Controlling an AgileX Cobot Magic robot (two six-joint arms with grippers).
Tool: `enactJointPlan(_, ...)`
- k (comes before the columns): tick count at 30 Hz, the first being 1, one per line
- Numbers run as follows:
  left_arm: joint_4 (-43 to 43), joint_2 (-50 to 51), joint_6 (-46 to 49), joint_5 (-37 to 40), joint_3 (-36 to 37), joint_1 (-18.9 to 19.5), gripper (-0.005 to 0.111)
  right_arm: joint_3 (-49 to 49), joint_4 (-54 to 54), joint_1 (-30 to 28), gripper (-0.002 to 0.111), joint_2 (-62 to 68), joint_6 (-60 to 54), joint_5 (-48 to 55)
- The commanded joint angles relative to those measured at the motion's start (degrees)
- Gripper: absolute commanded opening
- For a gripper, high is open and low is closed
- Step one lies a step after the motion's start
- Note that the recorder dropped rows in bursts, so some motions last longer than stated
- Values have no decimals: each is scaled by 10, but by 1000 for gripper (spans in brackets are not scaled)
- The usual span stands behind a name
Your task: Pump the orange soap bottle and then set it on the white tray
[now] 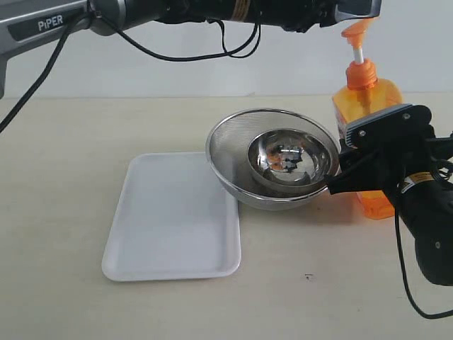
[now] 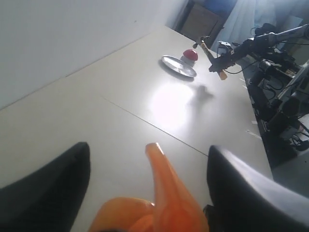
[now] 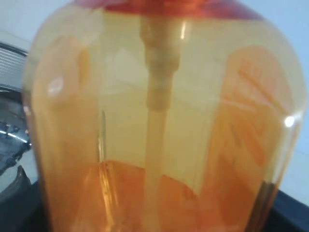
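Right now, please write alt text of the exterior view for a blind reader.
The orange soap bottle stands at the right, gripped by the right claw, with the left claw over its pump head. Left of it are nested steel bowls and an empty white tray.

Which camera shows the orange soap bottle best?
The exterior view: the tall clear orange plastic soap bottle shows from pump to base, partly behind the right end effector. Left wrist view: only its pump spout. Right wrist view: its body, close up.
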Motion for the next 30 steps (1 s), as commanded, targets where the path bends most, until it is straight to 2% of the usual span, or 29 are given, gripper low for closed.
enactJointPlan(1, -1, 1, -17, -7, -4, 1, 64, -4, -8, -2, 0, -8, -4, -41)
enactJointPlan(10, -1, 14, -17, 3, -4, -10, 64, -4, -11, -1, 0, -8, -2, -41)
enactJointPlan(30, -1, 14, -1, 95, -21, -5, 64, -4, -18, -1, 0, -8, -2, -37)
